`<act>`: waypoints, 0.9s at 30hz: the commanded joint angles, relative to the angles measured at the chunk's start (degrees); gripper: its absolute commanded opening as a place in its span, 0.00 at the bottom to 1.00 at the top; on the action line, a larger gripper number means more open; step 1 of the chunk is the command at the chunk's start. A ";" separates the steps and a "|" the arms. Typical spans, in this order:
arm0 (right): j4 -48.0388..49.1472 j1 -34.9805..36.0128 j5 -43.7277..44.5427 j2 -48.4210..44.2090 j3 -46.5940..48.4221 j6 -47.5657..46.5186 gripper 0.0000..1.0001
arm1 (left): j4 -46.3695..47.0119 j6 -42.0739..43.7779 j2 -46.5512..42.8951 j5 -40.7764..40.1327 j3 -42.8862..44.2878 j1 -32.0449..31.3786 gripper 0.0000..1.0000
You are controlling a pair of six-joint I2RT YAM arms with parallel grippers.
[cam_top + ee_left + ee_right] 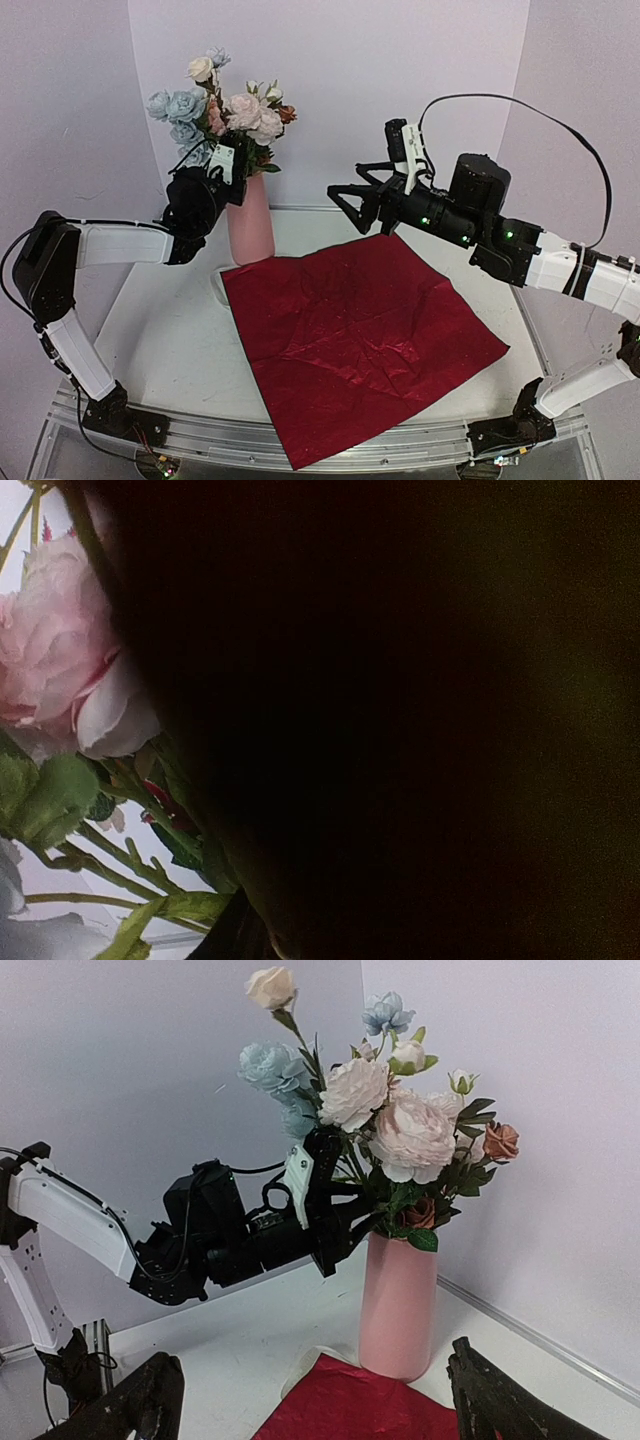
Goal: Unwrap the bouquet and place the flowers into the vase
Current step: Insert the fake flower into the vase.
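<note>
The flowers (232,108) are seen standing in the vase (251,225) at the back left of the table (170,340), stems down the mouth, blooms fanned above the rim. The dark red wrapping paper (360,340) is spread flat mid-table, one corner just beside the vase base, so the unwrap is judged done. The left gripper (228,165) is set among stems and leaves just above the rim. Whether its jaws are clamped on a stem or parted can't be told, as they're buried in foliage and the left wrist view is mostly blacked out. The right gripper (350,190) is held w/ jaws wide apart, nothing in them, above the paper's far corner, apart from the vase. The step in hand is judged to be release & withdrawal. It'd be done best w/ the jaws parted fully before any pull-back. The retreat should be taken slowly along the arm's own line, not up thru the blooms. The vase is tall, narrow and prob. top-heavy, so it could be tipped by a snagged leaf.
</note>
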 commanded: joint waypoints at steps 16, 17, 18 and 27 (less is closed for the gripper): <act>2.62 0.21 -0.89 -0.80 0.19 0.40 0.93 | -8.01 -10.85 -14.14 1.92 -7.19 -0.36 0.42; 2.62 0.21 -0.94 -0.78 0.17 0.46 0.93 | -8.02 -11.22 -14.70 2.13 -7.63 -0.35 0.42; 2.62 0.22 -0.99 -0.74 0.13 0.55 0.93 | -8.08 -11.53 -15.19 2.40 -7.96 -0.35 0.41; 2.63 0.21 -1.10 -0.80 0.12 0.58 0.93 | -7.94 -11.40 -19.16 4.74 -8.94 -0.36 0.43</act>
